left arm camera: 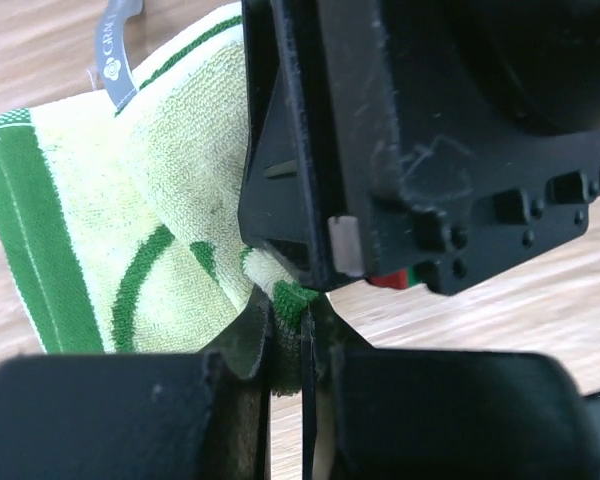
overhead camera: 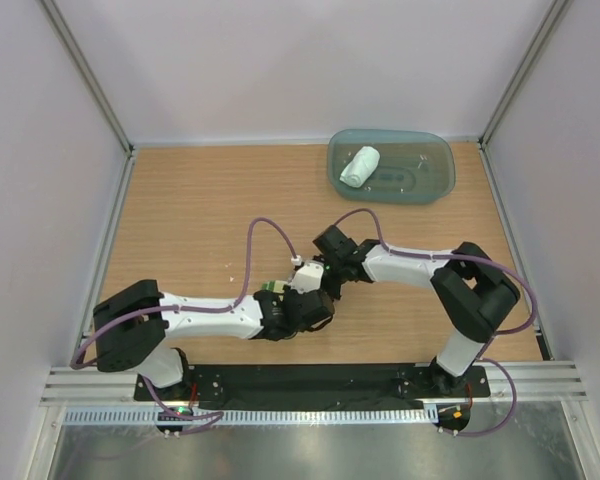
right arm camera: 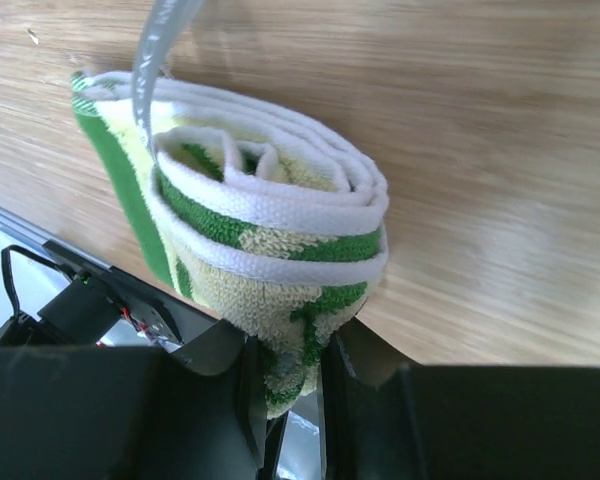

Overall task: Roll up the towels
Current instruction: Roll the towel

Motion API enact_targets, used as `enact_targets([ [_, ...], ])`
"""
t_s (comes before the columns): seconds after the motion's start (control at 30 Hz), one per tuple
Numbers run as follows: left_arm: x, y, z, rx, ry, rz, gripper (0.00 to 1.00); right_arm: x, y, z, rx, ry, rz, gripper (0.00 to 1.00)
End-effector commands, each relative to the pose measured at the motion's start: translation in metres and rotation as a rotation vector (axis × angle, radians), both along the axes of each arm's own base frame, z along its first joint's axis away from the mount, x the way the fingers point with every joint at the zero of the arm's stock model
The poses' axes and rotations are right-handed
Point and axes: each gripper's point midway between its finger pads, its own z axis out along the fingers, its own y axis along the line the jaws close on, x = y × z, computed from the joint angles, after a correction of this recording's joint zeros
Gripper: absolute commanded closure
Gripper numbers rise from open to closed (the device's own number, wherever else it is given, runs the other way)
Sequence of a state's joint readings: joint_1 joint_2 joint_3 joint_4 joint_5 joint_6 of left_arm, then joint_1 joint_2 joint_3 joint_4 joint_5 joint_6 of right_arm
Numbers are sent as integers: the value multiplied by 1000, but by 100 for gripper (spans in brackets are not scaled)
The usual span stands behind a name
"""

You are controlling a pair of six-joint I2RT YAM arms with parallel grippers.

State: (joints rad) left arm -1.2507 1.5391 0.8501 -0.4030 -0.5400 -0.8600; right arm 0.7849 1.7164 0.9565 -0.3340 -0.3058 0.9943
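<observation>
The pale yellow towel with green drawings (right arm camera: 260,210) is loosely folded and held between both grippers over the table's near middle; in the top view only a small bit (overhead camera: 273,288) shows. My right gripper (right arm camera: 285,375) is shut on the towel's near end. My left gripper (left arm camera: 295,330) is shut on a green edge of the same towel (left arm camera: 130,230), with the right gripper's black body right above it. The plain mint-white towel (overhead camera: 359,166) lies rolled in the translucent teal tray (overhead camera: 435,160) at the back right.
White walls and metal frame posts bound the wooden table (overhead camera: 200,210) on three sides. The black base plate (overhead camera: 310,380) runs along the near edge. The two arms meet close together near the table's front middle.
</observation>
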Motion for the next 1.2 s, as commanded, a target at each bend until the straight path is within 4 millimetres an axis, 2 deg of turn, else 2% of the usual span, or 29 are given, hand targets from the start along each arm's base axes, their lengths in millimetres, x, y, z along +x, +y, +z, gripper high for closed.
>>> enact_targets([
  [0.0,-10,13,0,74,26,-98,100,12,-26,16,-28,-68,-52,84],
  [0.17,-9,15,4,102,5,-161,100,4,-52,8,-101,-88,-84,77],
  [0.27,-12,13,4,93,18,-174,100,4,-65,2,-128,-89,-114,61],
  [0.3,-13,14,3,90,24,-175,100,5,-69,3,-132,-93,-120,51],
  [0.37,-16,11,4,48,34,-171,100,13,-75,5,-137,-106,-136,42],
  [0.4,-19,15,1,47,42,-170,100,15,-80,6,-153,-110,-143,33],
  [0.5,-21,7,8,-38,39,-169,100,33,-88,18,-162,-147,-159,23],
  [0.6,-24,2,14,-126,46,-173,100,53,-96,32,-174,-179,-173,20],
  [0.63,-24,7,10,-137,56,-161,100,62,-97,41,-173,-203,-186,19],
  [0.73,-20,6,21,-264,84,-129,100,77,-110,59,-176,-245,-215,18],
  [0.77,-20,14,15,-280,106,-107,100,80,-113,65,-169,-262,-225,18],
  [0.8,-13,13,25,-373,139,-77,100,82,-118,68,-172,-265,-234,17],
  [0.83,-10,16,28,-416,154,-61,100,83,-121,71,-171,-274,-238,17],
  [0.87,-11,26,19,-430,180,-34,100,83,-122,72,-167,-277,-236,17],
  [0.9,-3,29,29,-512,190,4,100,81,-124,73,-161,-281,-237,17],
  [0.97,0,43,20,-543,212,67,100,78,-124,74,-146,-282,-237,17],
  [1.0,3,49,22,-581,227,96,100,78,-119,78,-110,-296,-229,17],
  [1.07,3,52,21,-642,273,156,100,70,-116,71,-82,-283,-223,17],
  [1.1,3,61,11,-644,297,206,100,72,-108,78,-18,-308,-208,17],
  [1.13,2,62,11,-677,310,231,100,65,-106,71,4,-297,-196,17],
  [1.17,1,64,7,-703,345,286,100,63,-101,72,42,-306,-183,18],
])
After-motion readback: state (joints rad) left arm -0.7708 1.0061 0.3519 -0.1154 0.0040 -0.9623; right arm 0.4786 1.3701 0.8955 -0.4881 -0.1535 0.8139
